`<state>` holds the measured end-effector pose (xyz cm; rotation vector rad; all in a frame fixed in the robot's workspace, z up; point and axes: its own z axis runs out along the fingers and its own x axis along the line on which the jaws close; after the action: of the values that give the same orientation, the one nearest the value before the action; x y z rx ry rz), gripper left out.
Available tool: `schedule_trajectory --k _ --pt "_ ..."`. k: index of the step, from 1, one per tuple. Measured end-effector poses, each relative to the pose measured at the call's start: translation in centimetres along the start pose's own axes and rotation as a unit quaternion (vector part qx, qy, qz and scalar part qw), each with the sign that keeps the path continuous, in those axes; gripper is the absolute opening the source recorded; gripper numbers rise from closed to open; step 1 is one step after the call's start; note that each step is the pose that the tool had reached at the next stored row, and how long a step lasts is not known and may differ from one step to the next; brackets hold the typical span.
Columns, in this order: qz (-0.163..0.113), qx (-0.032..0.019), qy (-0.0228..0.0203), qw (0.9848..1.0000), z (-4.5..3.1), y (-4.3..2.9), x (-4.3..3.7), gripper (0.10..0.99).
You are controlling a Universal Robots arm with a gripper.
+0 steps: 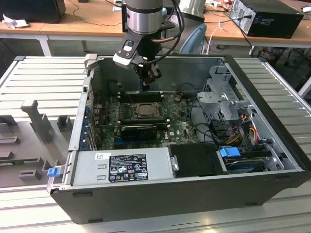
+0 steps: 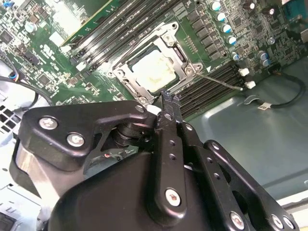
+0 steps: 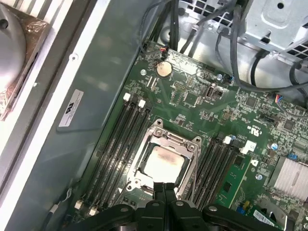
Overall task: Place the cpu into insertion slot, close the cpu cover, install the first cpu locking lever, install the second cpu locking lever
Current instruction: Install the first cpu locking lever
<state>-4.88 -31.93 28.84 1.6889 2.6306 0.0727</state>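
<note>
The tan-grey square cpu [image 3: 163, 164] is seated in the dark, silver-rimmed insertion slot [image 3: 135, 182] and retained by the thin metal-framed cpu cover [image 3: 173, 138] lowered over it. The black pincer [image 3: 164, 190] is clenched on nothing just beside the slot, probably to form a narrow pushing tip. The open black computer case [image 1: 194, 194] housing the slot is laid on a ribbed grey desk [image 1: 43, 82].

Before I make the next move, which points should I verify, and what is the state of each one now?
1. cpu lies flat in the cover's window: ok.
2. cover is down over the cpu: ok.
3. One lever latched: not ok, it sticks out sideways from the cover.
4. The other lever latched: cannot tell.
5. gripper shut, nothing between its fingers, near the cover's edge: ok.
</note>
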Motion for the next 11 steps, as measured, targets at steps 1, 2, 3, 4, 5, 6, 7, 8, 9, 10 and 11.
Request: schedule_trajectory --k 1,2,3,4,5,6,7,8,9,10,11 --pt "-0.004 0.0000 0.0002 1.0000 0.00 0.00 0.00 0.106" --pt "-0.008 0.0001 0.0004 1.0000 0.00 0.00 0.00 0.106" --pt "-0.016 0.0002 0.0008 0.9999 0.00 0.00 0.00 0.106" --pt "-0.024 0.0003 0.0012 0.9997 0.01 0.00 0.00 0.106" --pt "-0.038 0.0004 0.0018 0.9993 0.02 0.00 0.00 0.106" --pt "-0.056 0.0007 0.0026 0.9984 0.03 0.00 0.00 0.106" --pt "-0.069 0.0009 0.0032 0.9976 0.04 0.00 0.00 0.106" --pt "-0.078 0.0011 0.0036 0.9969 0.04 0.00 0.00 0.106" --pt "-0.096 0.0014 0.0043 0.9954 0.05 -0.01 0.00 0.106" --pt "-0.107 0.0015 0.0048 0.9942 0.06 0.00 0.00 0.106" --pt "-0.117 0.0016 0.0052 0.9931 0.06 0.00 0.00 0.106"
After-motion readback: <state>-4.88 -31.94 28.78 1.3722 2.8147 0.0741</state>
